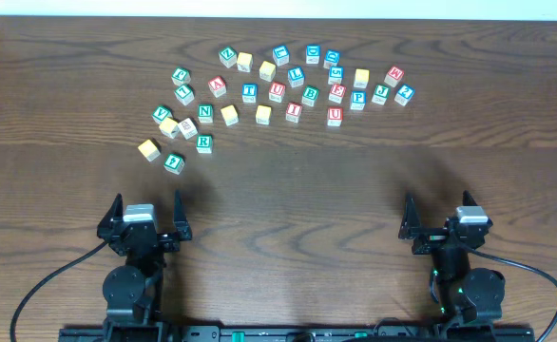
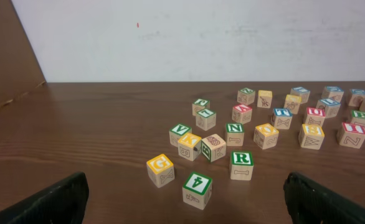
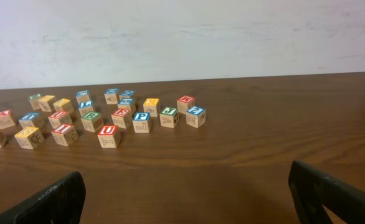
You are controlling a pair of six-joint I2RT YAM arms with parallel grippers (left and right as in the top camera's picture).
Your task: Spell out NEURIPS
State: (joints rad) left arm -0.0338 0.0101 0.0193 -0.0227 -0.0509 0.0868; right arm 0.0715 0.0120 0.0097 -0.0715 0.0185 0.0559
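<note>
Left wrist: tool fingertips [image 2: 58, 202] in view at the lower left and right.

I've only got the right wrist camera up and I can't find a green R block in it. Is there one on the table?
Observer: Yes. The green R block sits over on the left side, ahead of the left gripper; the left wrist camera shows it plainly.
Operator: Okay, and is the green N anywhere near it?
Observer: The green N block stands just behind the R, farther from the arms, with a gap between the two.
</note>
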